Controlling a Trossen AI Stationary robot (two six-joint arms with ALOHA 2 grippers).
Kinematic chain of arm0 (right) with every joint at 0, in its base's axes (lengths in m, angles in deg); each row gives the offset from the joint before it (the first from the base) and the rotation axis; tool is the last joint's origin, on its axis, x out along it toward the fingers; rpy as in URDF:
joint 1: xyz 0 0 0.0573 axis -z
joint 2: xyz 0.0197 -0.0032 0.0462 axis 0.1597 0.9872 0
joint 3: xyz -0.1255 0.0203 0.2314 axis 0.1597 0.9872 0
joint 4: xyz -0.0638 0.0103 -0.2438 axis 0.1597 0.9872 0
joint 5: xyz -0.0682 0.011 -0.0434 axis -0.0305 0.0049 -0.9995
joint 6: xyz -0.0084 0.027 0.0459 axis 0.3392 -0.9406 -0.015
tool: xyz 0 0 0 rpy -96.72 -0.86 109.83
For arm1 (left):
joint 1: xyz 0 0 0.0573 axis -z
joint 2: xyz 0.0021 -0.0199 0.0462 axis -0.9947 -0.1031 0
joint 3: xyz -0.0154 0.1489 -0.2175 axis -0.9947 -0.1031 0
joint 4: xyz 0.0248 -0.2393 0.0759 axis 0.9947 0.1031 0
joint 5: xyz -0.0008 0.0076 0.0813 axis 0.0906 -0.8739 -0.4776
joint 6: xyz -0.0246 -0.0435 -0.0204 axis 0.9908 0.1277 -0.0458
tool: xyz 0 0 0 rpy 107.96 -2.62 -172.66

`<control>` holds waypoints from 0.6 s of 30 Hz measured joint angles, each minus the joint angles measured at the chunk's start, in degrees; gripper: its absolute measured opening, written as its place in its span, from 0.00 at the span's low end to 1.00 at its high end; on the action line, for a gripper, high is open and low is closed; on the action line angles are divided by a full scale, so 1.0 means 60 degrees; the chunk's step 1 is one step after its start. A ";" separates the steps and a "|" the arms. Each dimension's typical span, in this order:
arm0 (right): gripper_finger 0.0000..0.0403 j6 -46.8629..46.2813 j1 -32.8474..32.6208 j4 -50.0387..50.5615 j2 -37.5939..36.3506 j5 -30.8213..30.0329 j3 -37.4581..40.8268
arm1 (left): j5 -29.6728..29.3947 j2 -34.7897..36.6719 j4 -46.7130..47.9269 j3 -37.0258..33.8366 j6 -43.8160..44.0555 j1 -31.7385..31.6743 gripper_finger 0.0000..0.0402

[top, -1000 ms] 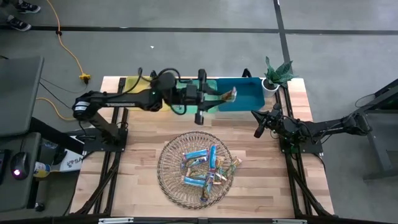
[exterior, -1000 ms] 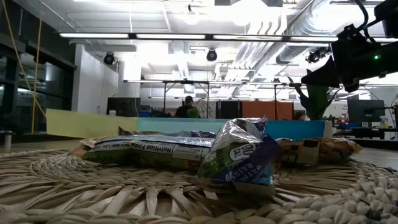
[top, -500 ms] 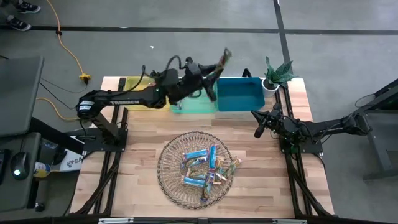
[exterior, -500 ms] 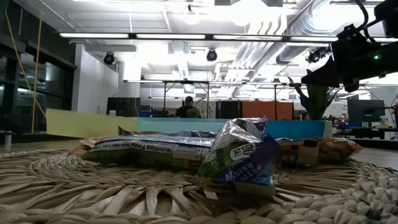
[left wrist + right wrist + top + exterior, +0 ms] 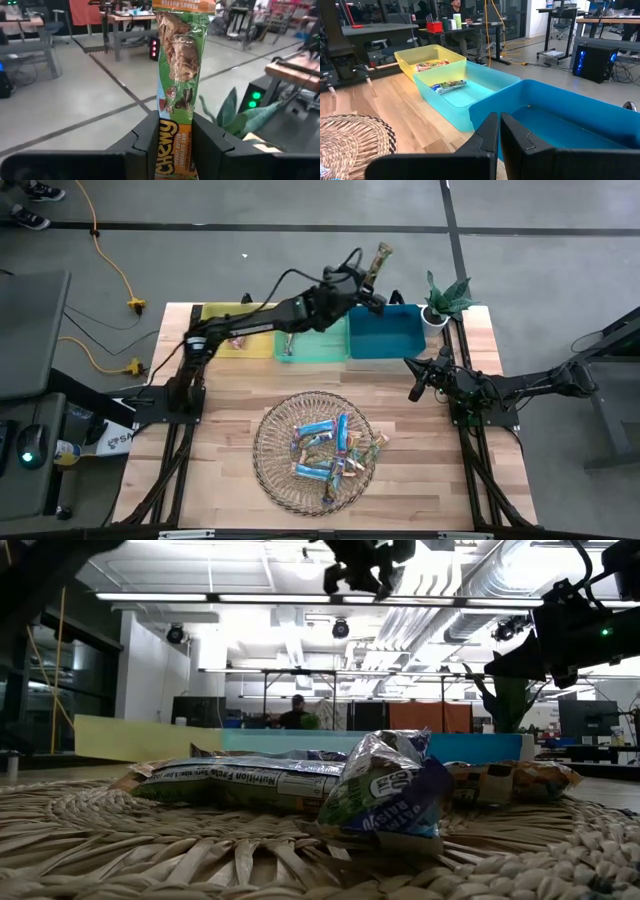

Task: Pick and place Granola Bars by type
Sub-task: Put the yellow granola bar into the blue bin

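Observation:
My left gripper [image 5: 367, 278] is high over the table's far edge, above the blue bin [image 5: 385, 332], and is shut on a green and orange granola bar [image 5: 380, 255] [image 5: 179, 65]. It also shows at the top of the low view [image 5: 365, 562]. Several more granola bars [image 5: 325, 450] lie flat in a heap on the round wicker plate [image 5: 270, 465]. One bar [image 5: 451, 86] lies in the green bin [image 5: 315, 345], and others lie in the yellow bin [image 5: 228, 330]. My right gripper [image 5: 414, 391] [image 5: 499, 132] waits shut at the table's right, touching nothing. My left gripper pinches the bar's printed end [image 5: 174, 137] between its two fingers [image 5: 147, 142], which sit at the wrapper's two long edges. The fingers lie along the bar and point about level toward the far side. The bar sticks out beyond the fingertips, lifted clear.
The three bins stand side by side along the far edge, with a small potted plant [image 5: 445, 298] at the far right corner. Bare wooden table [image 5: 220, 440] lies to the left and right of the plate.
My left gripper has gone toward the table's far edge and somewhat to the right, and has swung round from pointing right to pointing toward the far side. The bar, held throughout, has swung from lying over the blue bin to sticking out past the far edge.

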 joint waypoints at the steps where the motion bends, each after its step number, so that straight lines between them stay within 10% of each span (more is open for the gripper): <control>1: 0.00 0.0000 0.0002 0.0002 0.0002 0.0000 -0.0002 | -0.0002 -0.0265 0.0159 0.0366 0.0170 -0.0003 0.23; 18: 0.00 0.0000 -0.0001 0.0016 0.0002 0.0004 0.0002 | 0.2325 -0.2811 0.3026 0.1257 0.5873 -0.0829 0.23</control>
